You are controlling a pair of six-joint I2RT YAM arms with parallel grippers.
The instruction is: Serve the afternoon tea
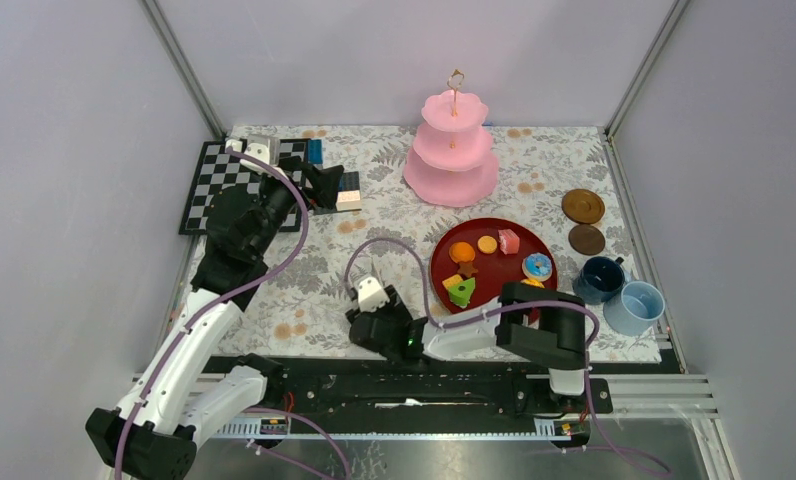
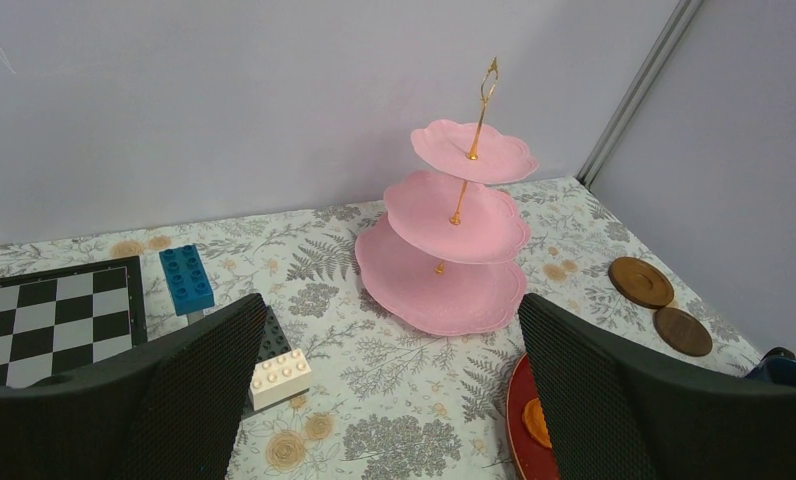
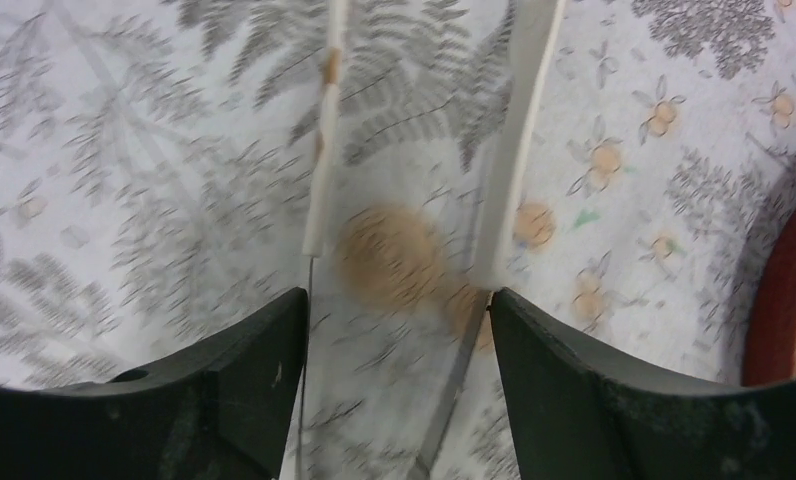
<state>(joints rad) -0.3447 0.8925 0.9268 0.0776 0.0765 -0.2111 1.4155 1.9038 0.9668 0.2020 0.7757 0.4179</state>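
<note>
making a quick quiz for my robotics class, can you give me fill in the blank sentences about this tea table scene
1. The pink stand has ___ tiers, all bare.
2. The toy sweets lie on the dark ___ tray.
3. ___ brown saucers lie near the blue cups.
4. The left gripper has its jaws ___, with nothing between them.
Missing words: three; red; two; open.

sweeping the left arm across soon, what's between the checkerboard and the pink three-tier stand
A blue brick and a white brick lie between checkerboard and pink three-tier stand, clearest in the left wrist view.
</note>
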